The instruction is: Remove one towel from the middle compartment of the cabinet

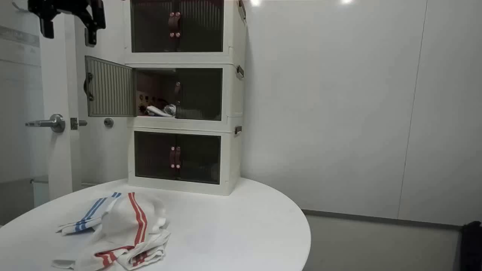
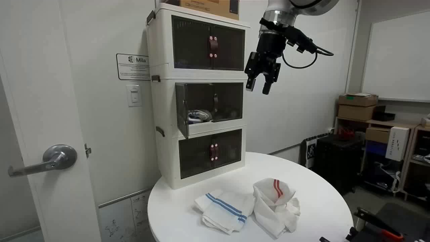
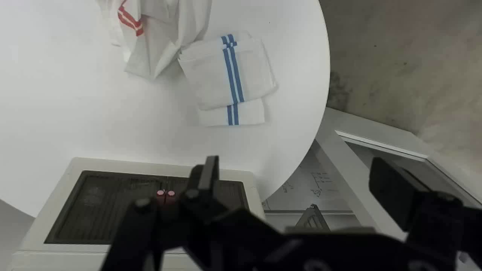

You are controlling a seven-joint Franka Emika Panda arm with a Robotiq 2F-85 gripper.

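Carefully, the empty tool [image 2: 258,87], its jaws wide apart, should enter level past the open cabinet door [image 1: 111,88] and pinch one fold of what seems a towel [image 2: 200,115] inside the middle compartment [image 1: 188,125]; the closed door [image 1: 199,94] narrows this way. Near the door-side edge of the table [image 1: 244,226] lies a blue-striped towel [image 3: 222,77], beside a red-striped towel [image 1: 126,229].

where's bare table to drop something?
Bare: the white table right of the red-striped towel in an exterior view, bordered by the cabinet and the table's edge; also a strip between the cabinet and the blue-striped towel. Crowded: where those towels lie side by side, and the middle compartment, where a cloth bundle sits in the open half.
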